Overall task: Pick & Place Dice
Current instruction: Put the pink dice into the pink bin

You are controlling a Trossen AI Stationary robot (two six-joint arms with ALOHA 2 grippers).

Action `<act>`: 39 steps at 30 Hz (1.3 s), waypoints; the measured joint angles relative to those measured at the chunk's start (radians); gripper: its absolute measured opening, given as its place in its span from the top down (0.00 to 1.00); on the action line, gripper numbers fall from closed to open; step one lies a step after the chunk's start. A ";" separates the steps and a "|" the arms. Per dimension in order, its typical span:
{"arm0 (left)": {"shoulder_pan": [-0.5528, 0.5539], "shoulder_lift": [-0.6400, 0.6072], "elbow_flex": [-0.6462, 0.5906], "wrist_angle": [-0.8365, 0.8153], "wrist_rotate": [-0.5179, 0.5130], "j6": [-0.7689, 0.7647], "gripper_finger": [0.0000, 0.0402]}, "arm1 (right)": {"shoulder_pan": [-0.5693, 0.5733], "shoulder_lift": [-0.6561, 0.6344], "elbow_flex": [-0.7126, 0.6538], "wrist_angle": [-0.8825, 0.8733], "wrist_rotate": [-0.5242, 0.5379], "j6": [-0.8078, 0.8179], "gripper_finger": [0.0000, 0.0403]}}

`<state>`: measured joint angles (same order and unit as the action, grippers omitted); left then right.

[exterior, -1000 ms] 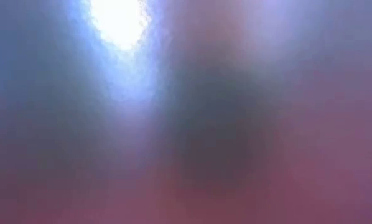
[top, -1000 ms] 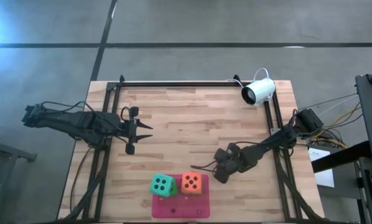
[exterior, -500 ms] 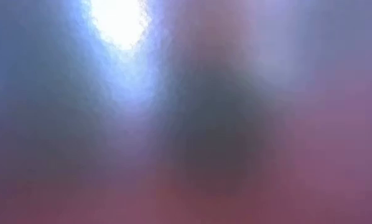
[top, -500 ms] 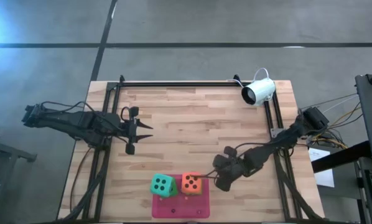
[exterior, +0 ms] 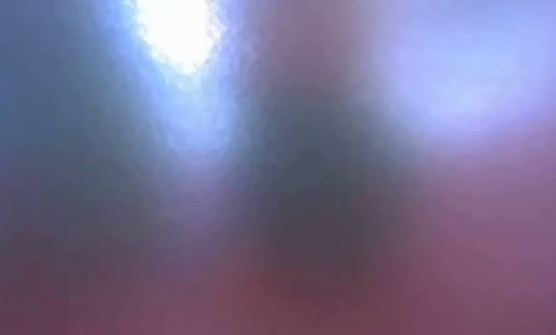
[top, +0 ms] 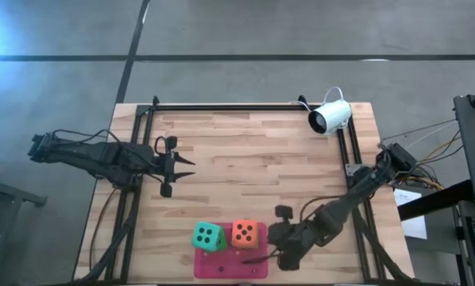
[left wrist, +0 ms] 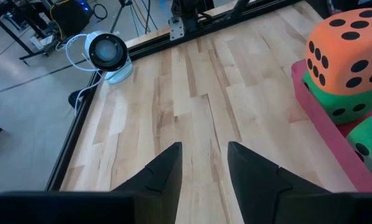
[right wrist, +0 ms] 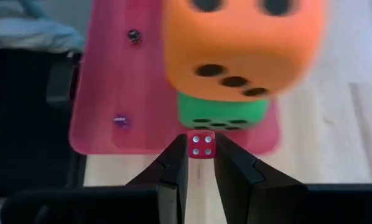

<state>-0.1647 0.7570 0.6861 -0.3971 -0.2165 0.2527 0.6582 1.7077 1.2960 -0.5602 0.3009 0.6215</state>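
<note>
Right gripper (right wrist: 201, 163) pinches a tiny red die (right wrist: 202, 144) with white pips between its fingertips, seen clearly in its own wrist view. From above, this gripper (top: 257, 256) hangs low at the near edge of the table, over the right end of the pink mat (top: 222, 268).

On that mat the orange die (top: 245, 233) sits stacked on a green die (right wrist: 222, 112), and just beside it the teal die (top: 208, 236) sits on another green one, of which only an edge shows (top: 219, 245). The left wrist view shows the orange die (left wrist: 348, 50) resting squarely on its green partner (left wrist: 335, 99).

Left gripper (top: 182, 168) waits over the left part of the table, well apart from the mat. Its fingers (left wrist: 164, 177) stand a little apart with bare wood between them, holding nothing.

The table (top: 245, 159) is pale butcher-block wood with boards running lengthwise, framed by black metal rails (top: 245, 106) along the far edge and both sides. A white round camera (top: 330, 117) sits at the far right corner, its cable trailing off. Around the table lies a grey concrete floor (top: 301, 32) with dark seam lines. Cables and dark equipment crowd the right side (top: 472, 143).

The low view is only a blur of light and purple haze.
</note>
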 joint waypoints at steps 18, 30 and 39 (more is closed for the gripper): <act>-0.001 0.000 0.000 -0.011 0.000 0.000 0.67 | 0.005 0.095 0.007 0.197 -0.104 -0.163 0.86; -0.001 0.000 0.000 -0.012 0.000 0.000 0.68 | -0.001 0.096 -0.004 0.208 -0.111 -0.157 0.85; -0.001 0.000 0.000 -0.012 0.000 0.000 0.68 | -0.011 0.096 -0.005 0.207 -0.115 -0.163 0.75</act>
<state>-0.1654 0.7570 0.6857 -0.4095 -0.2165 0.2527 0.6470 1.8038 1.2914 -0.3527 0.1864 0.4588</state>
